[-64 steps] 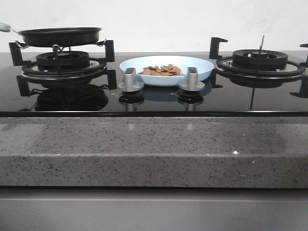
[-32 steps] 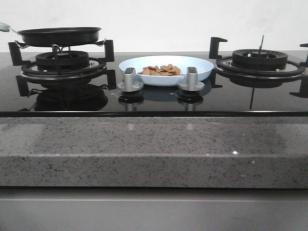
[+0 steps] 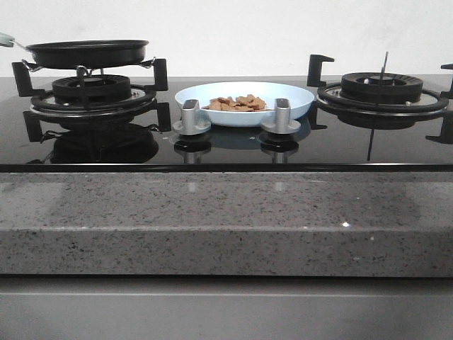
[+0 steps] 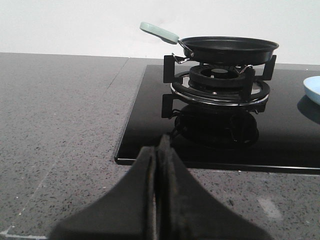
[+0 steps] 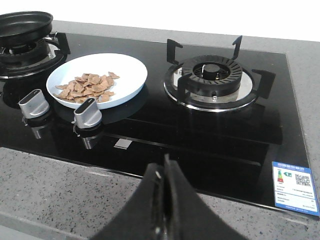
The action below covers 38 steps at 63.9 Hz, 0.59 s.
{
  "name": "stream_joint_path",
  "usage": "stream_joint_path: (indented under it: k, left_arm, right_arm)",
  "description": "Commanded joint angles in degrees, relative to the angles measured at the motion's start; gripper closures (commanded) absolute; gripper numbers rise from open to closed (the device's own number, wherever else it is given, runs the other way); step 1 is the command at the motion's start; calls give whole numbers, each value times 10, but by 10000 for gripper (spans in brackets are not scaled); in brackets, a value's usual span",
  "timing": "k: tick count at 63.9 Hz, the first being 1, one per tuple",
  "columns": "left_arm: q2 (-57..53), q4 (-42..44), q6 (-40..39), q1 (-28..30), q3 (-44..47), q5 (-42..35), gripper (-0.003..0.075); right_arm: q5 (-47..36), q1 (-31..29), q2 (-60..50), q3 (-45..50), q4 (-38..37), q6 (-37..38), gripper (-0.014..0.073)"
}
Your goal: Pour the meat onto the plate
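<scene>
The meat point(image 5: 89, 85) lies heaped on the pale-blue plate point(image 5: 131, 70), which sits on the black hob well ahead of the right gripper point(image 5: 164, 167) and to its left. Both claws are closed on nothing; the left gripper point(image 4: 161, 150) faces the black frying pan point(image 4: 227, 48) resting on its burner. The pour looks finished (judging by the plate), so no further move seems called for.

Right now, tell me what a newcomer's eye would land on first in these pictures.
First, the pale-blue plate in the middle of the black glass hob, between the two burners, with the heap of reddish-brown meat on it. Next, the black frying pan sitting on the left burner, its pale handle pointing away from the plate. Both pincers, left and right, are shut and hold nothing.
</scene>
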Motion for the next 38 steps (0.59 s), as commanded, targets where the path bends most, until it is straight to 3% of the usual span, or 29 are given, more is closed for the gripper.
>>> stream_joint_path:
  k: [1,20,29,38]
  left_arm:
    - [-9,-4,-5,0,4,-52,741]
    - [-9,-4,-5,0,4,-52,741]
    - [-9,-4,-5,0,4,-52,741]
    - [-9,-4,-5,0,4,-52,741]
  right_arm:
    - [-47,-2,4,-13,-7,-6,654]
    - [-63,-2,3,-1,-7,-6,654]
    - [-191,-22,-11,81,-7,-6,654]
    - [-317,-80,-59,187,2,-6,654]
